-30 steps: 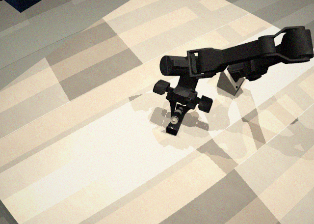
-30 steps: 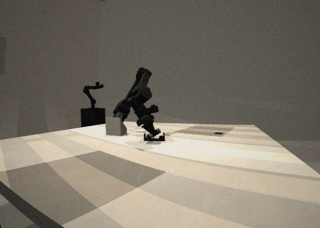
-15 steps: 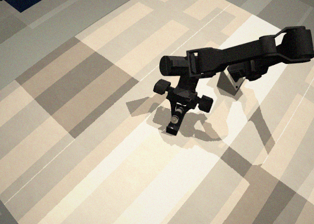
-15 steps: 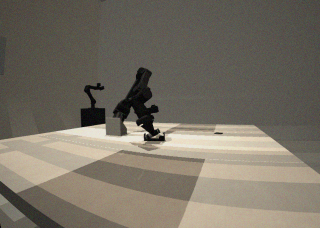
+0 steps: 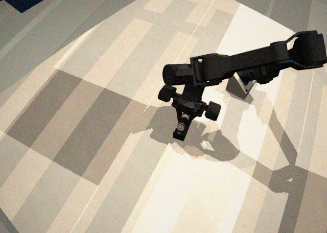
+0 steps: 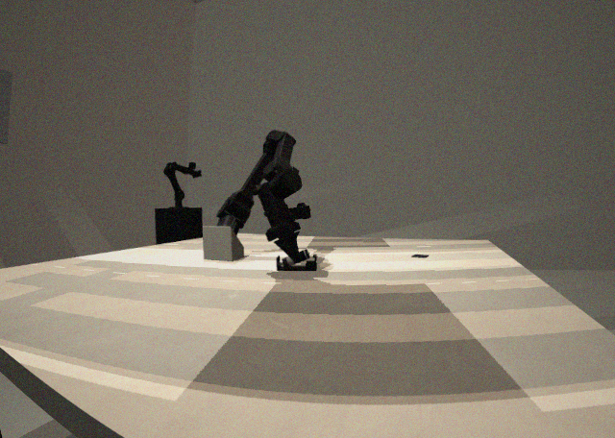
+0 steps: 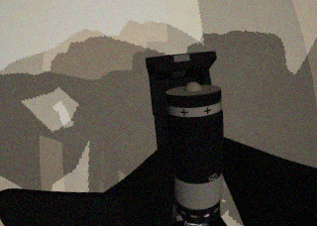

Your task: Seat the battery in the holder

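A black battery with a pale band near each end sits in line with the black holder. In the wrist view its nubbed terminal end points at the holder's far end wall. Its flat end sits over the coil spring at the near end. My gripper is shut on the battery and leans down over the holder. I cannot tell whether the battery lies flat in the holder or is held a little above it.
A grey block stands by the arm's base, behind the holder. A second small arm on a black pedestal stands at the back left. A small dark object lies on the table at the far right.
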You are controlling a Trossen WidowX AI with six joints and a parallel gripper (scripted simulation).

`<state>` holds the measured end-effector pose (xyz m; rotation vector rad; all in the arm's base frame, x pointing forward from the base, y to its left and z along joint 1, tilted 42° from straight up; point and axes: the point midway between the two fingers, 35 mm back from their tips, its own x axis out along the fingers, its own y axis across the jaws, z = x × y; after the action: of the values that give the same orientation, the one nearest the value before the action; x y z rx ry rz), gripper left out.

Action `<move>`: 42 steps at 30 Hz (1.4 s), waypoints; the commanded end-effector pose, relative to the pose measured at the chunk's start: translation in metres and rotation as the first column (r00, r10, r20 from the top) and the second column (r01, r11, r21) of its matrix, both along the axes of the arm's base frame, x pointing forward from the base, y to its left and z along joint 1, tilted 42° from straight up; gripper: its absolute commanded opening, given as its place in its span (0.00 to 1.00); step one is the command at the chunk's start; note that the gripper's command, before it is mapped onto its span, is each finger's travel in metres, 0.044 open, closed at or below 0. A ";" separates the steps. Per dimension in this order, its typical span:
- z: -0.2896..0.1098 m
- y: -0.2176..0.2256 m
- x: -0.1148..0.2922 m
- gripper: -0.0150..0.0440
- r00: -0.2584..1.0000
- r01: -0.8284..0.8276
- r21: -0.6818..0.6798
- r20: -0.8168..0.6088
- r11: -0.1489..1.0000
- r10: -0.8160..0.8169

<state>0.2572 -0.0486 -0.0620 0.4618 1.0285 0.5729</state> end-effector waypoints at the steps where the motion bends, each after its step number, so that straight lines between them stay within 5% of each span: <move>1: -0.006 0.001 -0.002 0.40 0.998 -0.030 -0.016 -0.048 0.999 0.029; 42: -0.004 0.010 0.006 0.40 0.932 -0.254 -0.066 -0.283 0.965 0.226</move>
<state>0.2673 -0.0413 -0.0637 0.3403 1.3347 0.6681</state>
